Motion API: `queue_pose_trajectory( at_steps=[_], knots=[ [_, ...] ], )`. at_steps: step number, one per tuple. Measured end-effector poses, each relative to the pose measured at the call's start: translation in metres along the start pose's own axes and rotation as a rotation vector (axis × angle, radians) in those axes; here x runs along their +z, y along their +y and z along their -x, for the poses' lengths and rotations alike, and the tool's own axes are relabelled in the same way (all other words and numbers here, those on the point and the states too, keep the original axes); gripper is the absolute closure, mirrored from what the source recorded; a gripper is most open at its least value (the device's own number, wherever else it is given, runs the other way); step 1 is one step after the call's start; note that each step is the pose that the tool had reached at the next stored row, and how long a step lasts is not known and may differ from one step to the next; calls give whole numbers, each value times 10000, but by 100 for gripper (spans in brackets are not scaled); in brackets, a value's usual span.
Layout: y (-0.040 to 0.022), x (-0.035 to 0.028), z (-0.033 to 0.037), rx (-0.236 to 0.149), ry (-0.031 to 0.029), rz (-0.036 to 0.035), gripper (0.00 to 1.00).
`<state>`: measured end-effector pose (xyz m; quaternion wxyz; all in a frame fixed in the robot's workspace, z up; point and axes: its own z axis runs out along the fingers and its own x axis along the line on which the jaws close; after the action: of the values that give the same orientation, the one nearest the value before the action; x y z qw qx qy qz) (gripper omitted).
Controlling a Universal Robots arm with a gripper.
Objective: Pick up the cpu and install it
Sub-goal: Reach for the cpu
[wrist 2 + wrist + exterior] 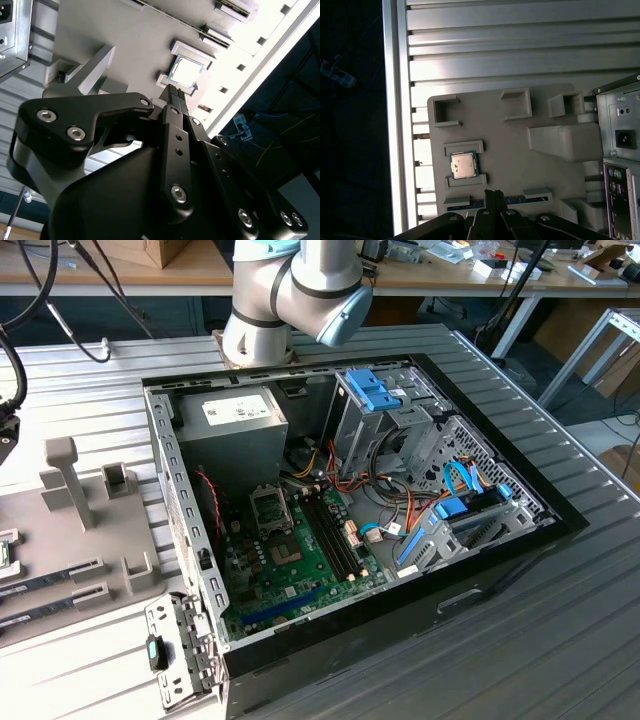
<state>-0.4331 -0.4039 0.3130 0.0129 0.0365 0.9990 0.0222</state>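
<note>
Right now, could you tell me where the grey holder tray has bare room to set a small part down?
The flat patch of the tray between the cpu and the raised block is bare. It is crowded around the cpu's brackets and by the memory sticks, near the gripper.

And the arm was cut by the exterior view's top edge, while the grey tray ran off that view's left. In the second wrist view the gripper hid much of the tray, and glare bleached the cpu top. In the first wrist view the gripper was cropped by the frame edge and masked the middle of the memory sticks. The computer case was cropped too.
</note>
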Motion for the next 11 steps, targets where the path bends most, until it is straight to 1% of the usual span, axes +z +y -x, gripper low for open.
queue_pose_trajectory(
  at_steps=[2, 11],
  knots=[
    [-1, 26, -1, 0, 0, 0, 89],
    [-2, 40, -1, 0, 0, 0, 89]
  ],
)
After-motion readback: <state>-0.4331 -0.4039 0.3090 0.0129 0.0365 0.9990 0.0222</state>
